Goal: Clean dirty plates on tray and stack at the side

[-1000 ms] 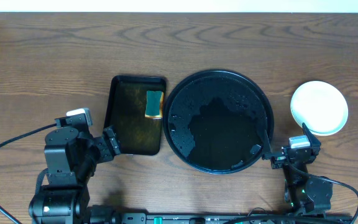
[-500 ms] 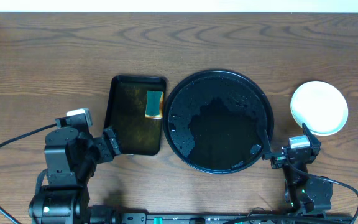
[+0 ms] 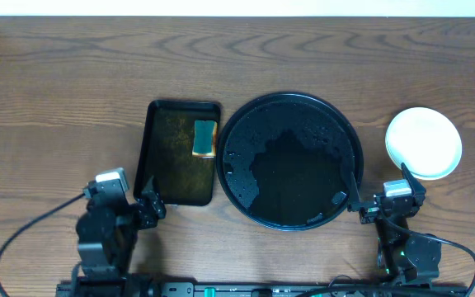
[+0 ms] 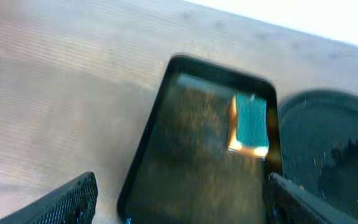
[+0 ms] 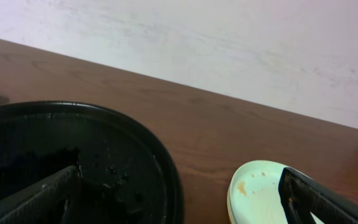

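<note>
From overhead, the tray (image 3: 295, 177) holds no plates, and its black floor is filmed with water. The plates (image 3: 423, 142) sit as one pale stack on the table (image 3: 72, 74), apart from the tray on its right — how many are in the stack cannot be told from above. Just left of the tray lies a rectangular tray (image 3: 171, 157), with a sponge (image 3: 204, 138) on the side nearer the tray. The left hand (image 3: 151, 200) hangs by the smaller tray's near corner, and the right hand (image 3: 345, 191) reaches over the tray's near right rim. In the left wrist view the left hand (image 4: 182, 180) is spread wide and empty, with the sponge (image 4: 250, 124) ahead. In the right wrist view the right hand (image 5: 179, 174) is likewise spread and empty. There the plates (image 5: 263, 196), right of the tray (image 5: 104, 155), show a brownish fleck inside the top one's rim, so the stack may not pass as clean. The right fingers over the rim would clear it on a sideways pull — without shoving the wet tray or spilling water. The table is brown wood grain; behind it stands a plain pale wall (image 5: 229, 43).
</note>
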### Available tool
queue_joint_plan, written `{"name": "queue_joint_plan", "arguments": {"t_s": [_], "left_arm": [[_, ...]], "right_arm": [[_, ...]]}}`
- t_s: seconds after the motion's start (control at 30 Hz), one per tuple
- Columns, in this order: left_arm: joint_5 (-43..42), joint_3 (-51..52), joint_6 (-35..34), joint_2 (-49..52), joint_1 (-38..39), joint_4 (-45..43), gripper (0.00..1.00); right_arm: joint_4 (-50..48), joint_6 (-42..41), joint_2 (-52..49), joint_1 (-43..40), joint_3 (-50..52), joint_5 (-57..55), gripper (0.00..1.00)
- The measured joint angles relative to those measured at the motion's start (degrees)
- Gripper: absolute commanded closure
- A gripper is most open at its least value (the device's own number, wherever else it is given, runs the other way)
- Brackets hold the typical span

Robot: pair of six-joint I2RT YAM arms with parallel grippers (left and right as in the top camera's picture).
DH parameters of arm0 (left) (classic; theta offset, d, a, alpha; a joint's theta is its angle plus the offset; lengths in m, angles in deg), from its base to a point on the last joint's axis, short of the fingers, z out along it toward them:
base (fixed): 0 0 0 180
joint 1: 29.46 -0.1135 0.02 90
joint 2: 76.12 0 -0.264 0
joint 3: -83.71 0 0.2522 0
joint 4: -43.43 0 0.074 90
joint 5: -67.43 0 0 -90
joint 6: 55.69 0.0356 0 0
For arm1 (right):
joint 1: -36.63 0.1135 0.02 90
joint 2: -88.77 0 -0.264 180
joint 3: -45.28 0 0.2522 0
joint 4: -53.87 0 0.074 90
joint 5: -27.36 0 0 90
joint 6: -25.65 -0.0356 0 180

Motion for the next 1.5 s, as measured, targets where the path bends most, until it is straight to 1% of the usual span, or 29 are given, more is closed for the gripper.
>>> {"name": "queue_joint_plan", "arguments": {"t_s": [0.13,0.3,0.47,0.53,0.63,0.77,0.83,1.5], "left_arm": [[0.0,7.6,0.0,-6.4,0.0,-8.7,0.15],[0.0,15.7,0.0,-12.3,0.0,-21.8,0.15],[0.0,21.3,0.0,-15.1,0.0,-34.6,0.15],[0.0,22.3,0.2,-15.3,0.0,-36.8,0.15],[0.0,22.6,0.8,-15.3,0.0,-36.4,0.15],[-0.1,22.7,1.5,-15.4,0.0,-30.6,0.15],[0.0,22.6,1.6,-15.3,0.0,-29.0,0.15],[0.2,22.5,1.7,-15.3,0.0,-28.7,0.15]], "right_arm": [[0.0,0.0,0.0,0.0,0.0,0.0,0.01],[0.0,0.0,0.0,0.0,0.0,0.0,0.01],[0.0,0.0,0.0,0.0,0.0,-0.1,0.01],[0.0,0.0,0.0,0.0,0.0,-0.1,0.01],[0.0,0.0,0.0,0.0,0.0,-0.1,0.01],[0.0,0.0,0.0,0.0,0.0,-0.1,0.01],[-0.1,0.0,0.0,0.0,0.0,-0.1,0.01],[0.0,0.0,0.0,0.0,0.0,-0.1,0.01]]}}
